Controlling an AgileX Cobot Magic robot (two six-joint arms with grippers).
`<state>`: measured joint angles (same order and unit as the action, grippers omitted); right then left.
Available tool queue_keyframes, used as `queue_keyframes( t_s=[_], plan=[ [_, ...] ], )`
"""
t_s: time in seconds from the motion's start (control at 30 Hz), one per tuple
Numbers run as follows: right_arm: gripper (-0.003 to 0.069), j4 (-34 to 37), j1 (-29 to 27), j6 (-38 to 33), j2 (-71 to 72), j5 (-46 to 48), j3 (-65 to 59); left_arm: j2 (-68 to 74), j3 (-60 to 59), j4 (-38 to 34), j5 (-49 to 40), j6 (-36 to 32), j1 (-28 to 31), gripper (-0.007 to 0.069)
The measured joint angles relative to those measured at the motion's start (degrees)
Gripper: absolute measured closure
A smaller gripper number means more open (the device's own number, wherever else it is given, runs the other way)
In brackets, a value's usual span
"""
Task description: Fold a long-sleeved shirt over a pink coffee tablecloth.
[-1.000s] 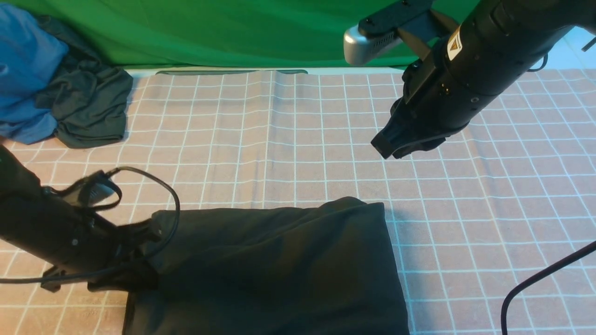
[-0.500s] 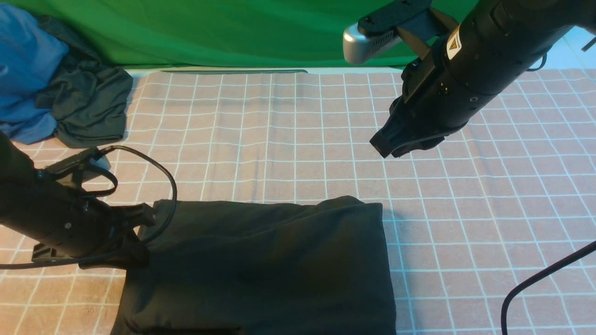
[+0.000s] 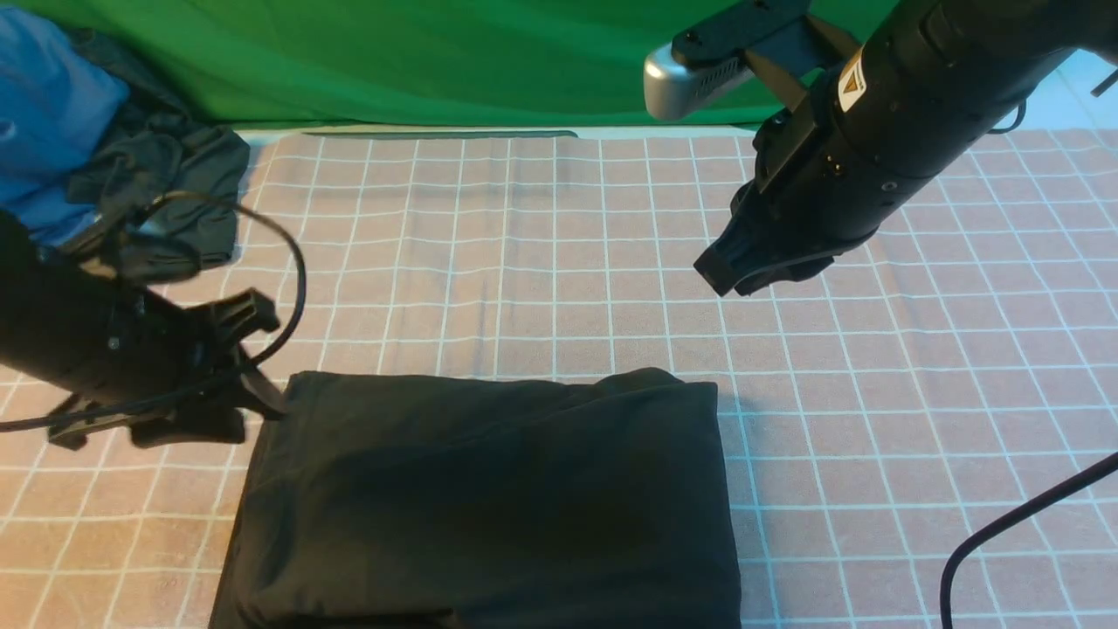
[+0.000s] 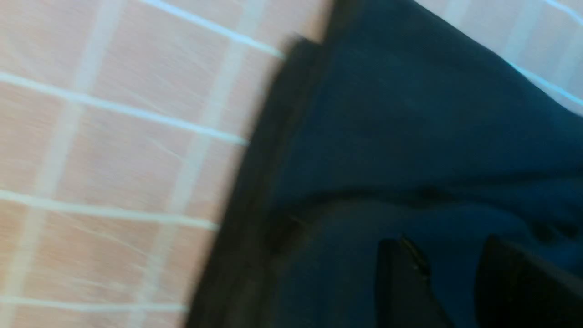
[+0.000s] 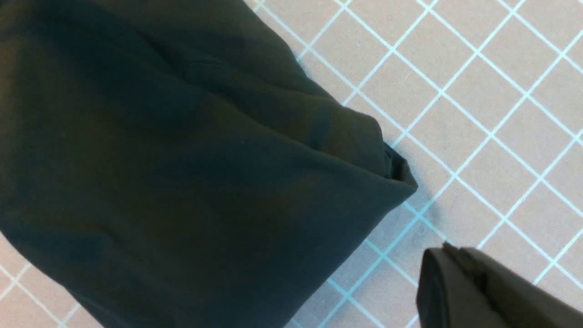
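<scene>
The long-sleeved shirt (image 3: 489,498) lies folded into a black rectangle on the pink coffee tablecloth (image 3: 559,262), near the front edge; its print is hidden. My left gripper (image 3: 262,358) hovers open just off the shirt's far left corner, with nothing between its fingers. In the left wrist view the left gripper (image 4: 448,255) has only the shirt (image 4: 410,136) showing in its gap, beside the tablecloth (image 4: 114,159). My right gripper (image 3: 712,271) hangs shut, high beyond the shirt's far right corner. The right wrist view shows the right gripper (image 5: 444,255) over the tablecloth (image 5: 478,114), apart from the shirt (image 5: 182,182).
A blue garment (image 3: 44,114) and a dark grey-green garment (image 3: 188,175) lie bunched at the far left. A green cloth (image 3: 419,61) hangs along the back. A black cable (image 3: 1004,524) crosses the front right corner, and another cable (image 3: 293,271) loops off my left arm.
My left gripper has drawn back from the shirt's left edge, moving mainly upward. The shirt has settled flatter. The right arm has hardly moved.
</scene>
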<state>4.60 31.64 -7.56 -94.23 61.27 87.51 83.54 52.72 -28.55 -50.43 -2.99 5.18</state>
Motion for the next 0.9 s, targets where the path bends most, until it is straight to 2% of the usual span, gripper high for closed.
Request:
queue_keyframes(
  t_s=[0.07, 0.13, 0.2, 0.3, 0.4, 0.57, 0.77, 0.9],
  plan=[
    [0.0622, 0.06, 0.0, 0.0, 0.0, -0.33, 0.0, -0.99, 0.04, -0.53, -0.5, -0.61, -2.15, 0.0449],
    [0.0622, 0.1, 0.0, -0.02, 0.0, -0.77, 0.0, -1.58, 0.04, -0.75, -0.52, -0.88, -7.04, 0.0552],
    [0.0622, 0.1, 0.0, -0.02, 0.0, -1.02, 0.0, -1.35, 0.04, -0.75, -0.28, -0.77, -11.78, 0.0595],
    [0.0622, 0.1, 0.0, -0.02, 0.0, -1.32, 0.0, -0.21, 0.04, -0.37, 0.41, 0.32, -18.53, 0.0612],
    [0.0622, 0.13, 0.0, -0.02, 0.0, -1.78, 0.0, 2.08, -0.37, 1.64, 0.35, 2.49, -22.73, 0.0612],
    [0.0622, 0.13, 0.0, -0.02, 0.0, -1.99, 0.0, 4.42, -5.74, 5.35, 1.31, 4.73, -25.7, 0.0612],
    [0.0622, 0.13, 0.0, -0.15, 0.0, -2.83, 0.0, 4.49, -10.25, 8.65, 6.63, 6.11, -25.83, 0.0612],
    [0.0622, 0.13, 0.0, -0.15, 0.0, -3.0, 0.0, 4.32, -10.29, 9.29, 7.0, 6.83, -25.83, 0.0612]
  ],
)
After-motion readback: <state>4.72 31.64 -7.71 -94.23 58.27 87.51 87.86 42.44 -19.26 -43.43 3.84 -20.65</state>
